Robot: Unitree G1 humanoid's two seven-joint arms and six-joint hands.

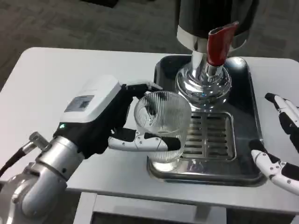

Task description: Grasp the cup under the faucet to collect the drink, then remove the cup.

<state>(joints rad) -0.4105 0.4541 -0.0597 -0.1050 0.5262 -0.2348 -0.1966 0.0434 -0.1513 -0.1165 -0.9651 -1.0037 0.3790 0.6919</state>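
On the white table (56, 79) sits a shiny metal drip tray (254, 116) with a dark rim, and in it there is a grate (210, 135) with long slots. At the back of the tray stands the drink machine (205, 28), with a black body, a round silver base and a red tap handle (219, 44) that points up. The left hand (100, 116) comes in from the left side and holds the cup (162, 123). The cup is clear with thin ribs up and down its sides, and it looks empty. The fingers (145, 141) of this hand wrap around the front of the cup, and another finger sits at the back by the rim, so the cup is held between them. The cup is over the front left part of the tray, near the tray's left edge, in front of the silver base and a bit to the left of the red tap handle. It stands upright. The right hand (280, 140) is at the right side of the picture, just beside the tray's right edge. Its fingers are spread apart and hold nothing. One white and black finger (264, 161) lies close to the front right corner of the tray.
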